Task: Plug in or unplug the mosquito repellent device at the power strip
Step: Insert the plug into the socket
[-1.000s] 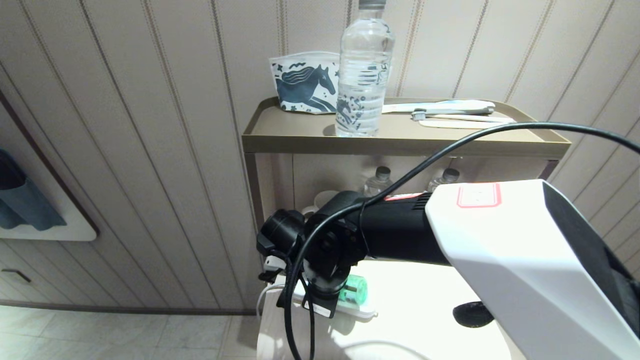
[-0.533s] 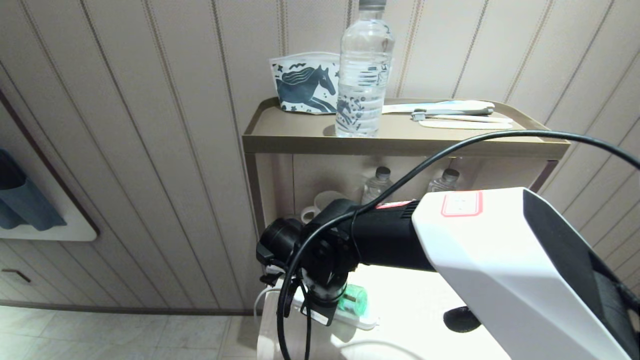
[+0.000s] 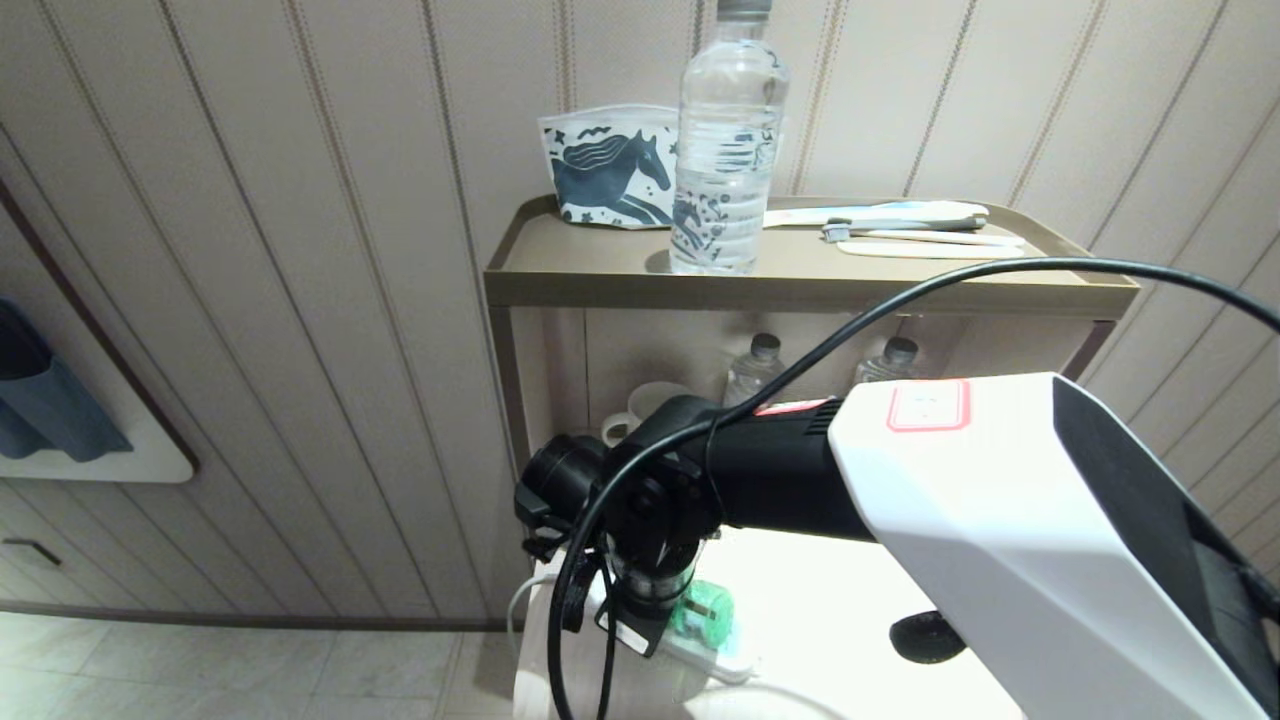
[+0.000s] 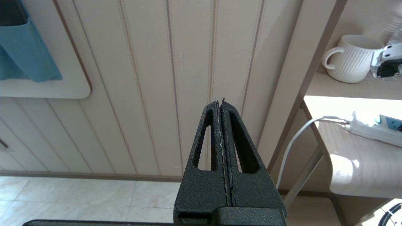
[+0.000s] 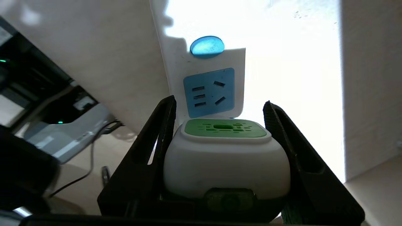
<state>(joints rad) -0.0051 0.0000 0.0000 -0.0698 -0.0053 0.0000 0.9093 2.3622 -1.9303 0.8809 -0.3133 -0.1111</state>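
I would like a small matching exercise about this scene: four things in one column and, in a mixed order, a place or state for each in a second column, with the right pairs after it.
Things:
1. small white plastic repellent device with green top
2. left claw
3. tall clear plastic water bottle
4. white ribbed ceramic mug

Places or states:
A. standing on the brown top shelf
B. shut, holding nothing
C. between the right claw's fingers, over the long white power strip
D. on the lower shelf

Pairs: 1-C, 2-B, 3-A, 4-D
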